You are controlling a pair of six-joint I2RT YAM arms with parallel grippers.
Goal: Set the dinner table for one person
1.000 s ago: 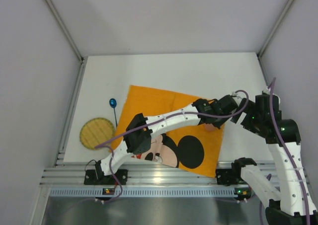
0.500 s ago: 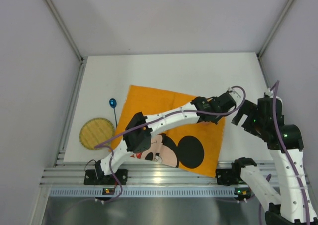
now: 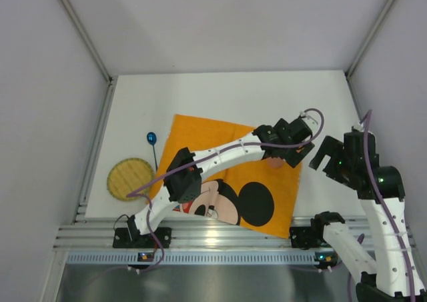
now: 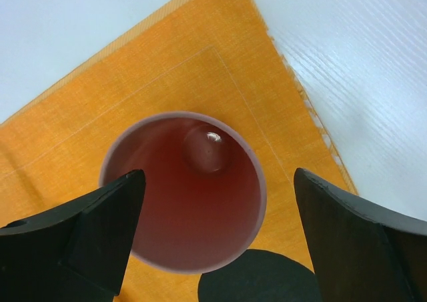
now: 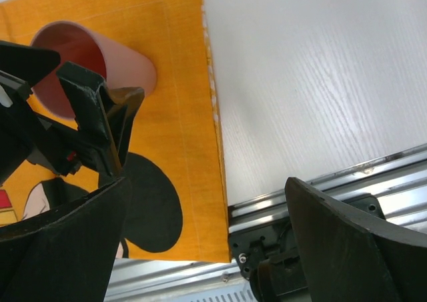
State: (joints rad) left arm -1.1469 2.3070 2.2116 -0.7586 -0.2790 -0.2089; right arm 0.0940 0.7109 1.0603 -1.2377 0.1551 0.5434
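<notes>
The right gripper point(image 3: 324, 157) hangs with jaws apart over the white dinner table point(image 3: 233, 95), just right of the orange mat point(image 4: 167, 69). Farther in, the left gripper point(image 4: 217, 175) stands spread wide around the upright pink cup point(image 4: 183, 202) (near the mat's far-right corner). A skewed withdrawal could clip the rim and topple it.

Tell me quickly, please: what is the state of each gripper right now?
Left gripper: open, astride the pink cup on the orange mat, not gripping it.
Right gripper: open, holding nothing.
</notes>
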